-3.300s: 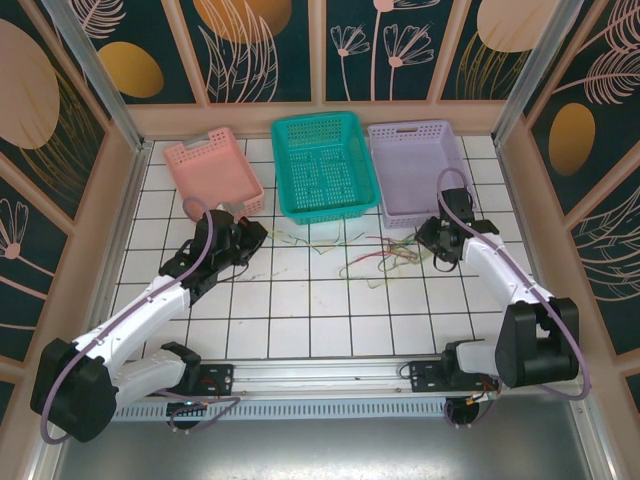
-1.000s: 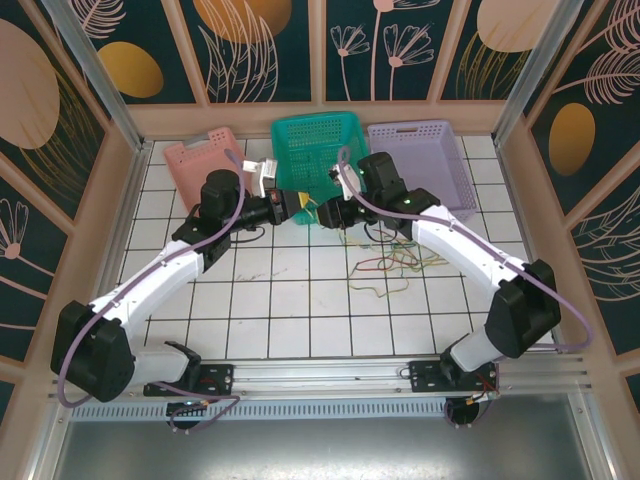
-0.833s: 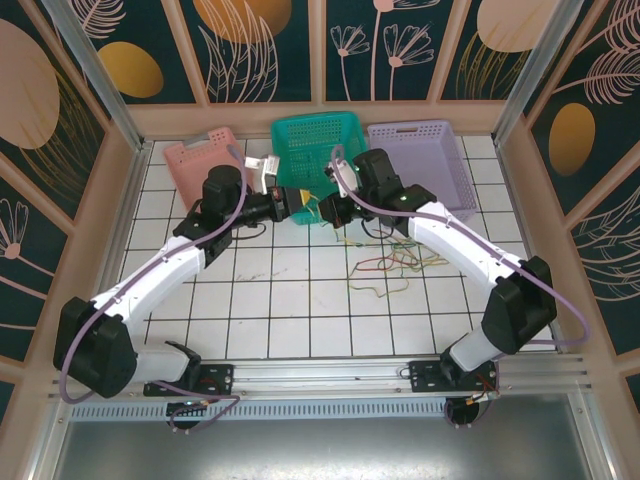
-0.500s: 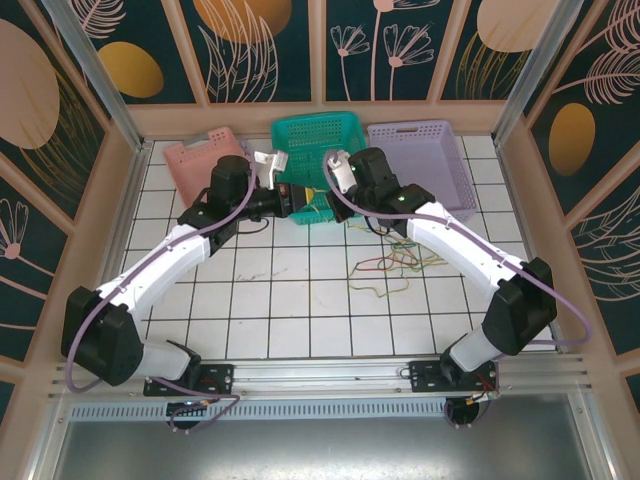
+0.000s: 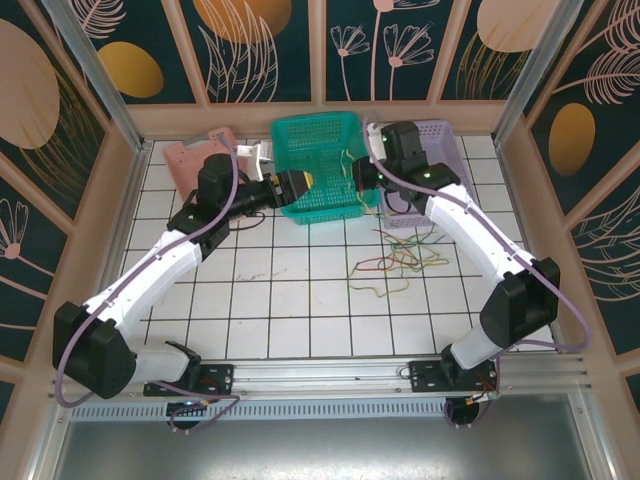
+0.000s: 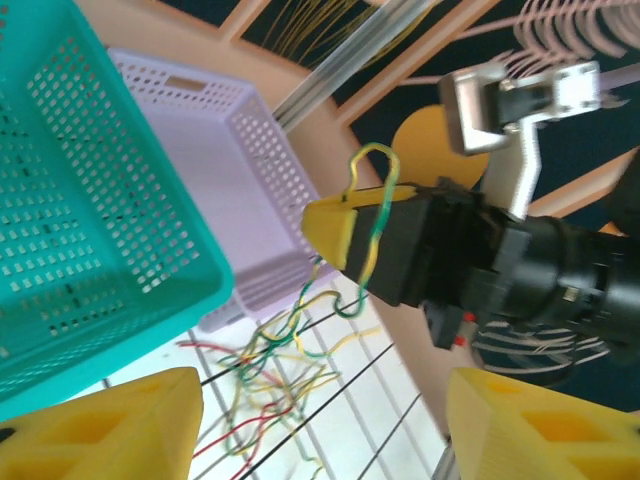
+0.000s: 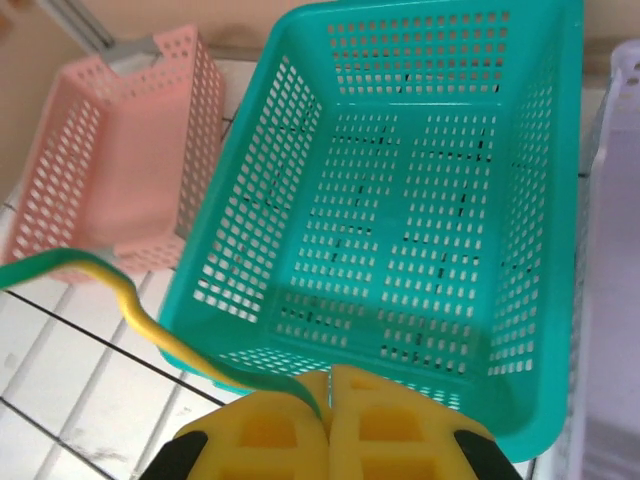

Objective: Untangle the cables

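Observation:
A loose tangle of red, yellow and green cables lies on the white tiles right of centre, also seen in the left wrist view. My right gripper hovers at the teal basket's right front corner. It is shut on a green-and-yellow cable, which hangs from it down toward the tangle. My left gripper faces it from over the basket's left front. Its jaws stand wide apart with nothing between them.
Three baskets line the back: pink, teal and lilac. The right wrist looks down into the teal basket, with the pink one to its left. Wooden walls enclose the tiled floor.
The left gripper has opened and no longer holds anything. The right gripper, still shut on the green-and-yellow cable, has pulled away to the right and toward the back.

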`<action>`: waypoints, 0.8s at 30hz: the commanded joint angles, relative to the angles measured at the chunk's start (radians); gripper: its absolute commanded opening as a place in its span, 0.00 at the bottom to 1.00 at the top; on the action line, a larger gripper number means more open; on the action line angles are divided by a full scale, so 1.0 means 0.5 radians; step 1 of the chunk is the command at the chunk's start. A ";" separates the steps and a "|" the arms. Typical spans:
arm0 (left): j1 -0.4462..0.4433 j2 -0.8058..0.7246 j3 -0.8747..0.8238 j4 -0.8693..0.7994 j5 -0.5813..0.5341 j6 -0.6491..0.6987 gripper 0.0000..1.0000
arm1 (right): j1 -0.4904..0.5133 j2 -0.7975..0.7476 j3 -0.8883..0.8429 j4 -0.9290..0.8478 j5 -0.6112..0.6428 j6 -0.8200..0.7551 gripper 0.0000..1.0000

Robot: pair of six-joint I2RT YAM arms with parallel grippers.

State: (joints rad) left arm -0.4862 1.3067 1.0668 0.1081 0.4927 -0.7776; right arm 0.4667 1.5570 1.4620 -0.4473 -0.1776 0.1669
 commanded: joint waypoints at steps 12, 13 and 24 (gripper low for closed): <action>-0.275 0.218 0.002 0.636 0.015 -0.223 0.75 | -0.258 0.208 0.233 -0.202 -0.839 0.976 0.00; -0.287 0.244 0.019 0.624 0.014 -0.188 0.75 | -0.258 0.207 0.231 -0.191 -0.856 1.008 0.00; -0.293 0.364 0.024 0.589 0.102 0.058 0.53 | -0.292 0.206 0.236 -0.178 -1.082 1.197 0.00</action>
State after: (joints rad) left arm -0.6304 1.4700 1.0573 0.3706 0.5064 -0.7959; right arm 0.3305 1.6585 1.5494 -0.5243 -0.6598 0.7219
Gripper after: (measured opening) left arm 0.541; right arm 0.054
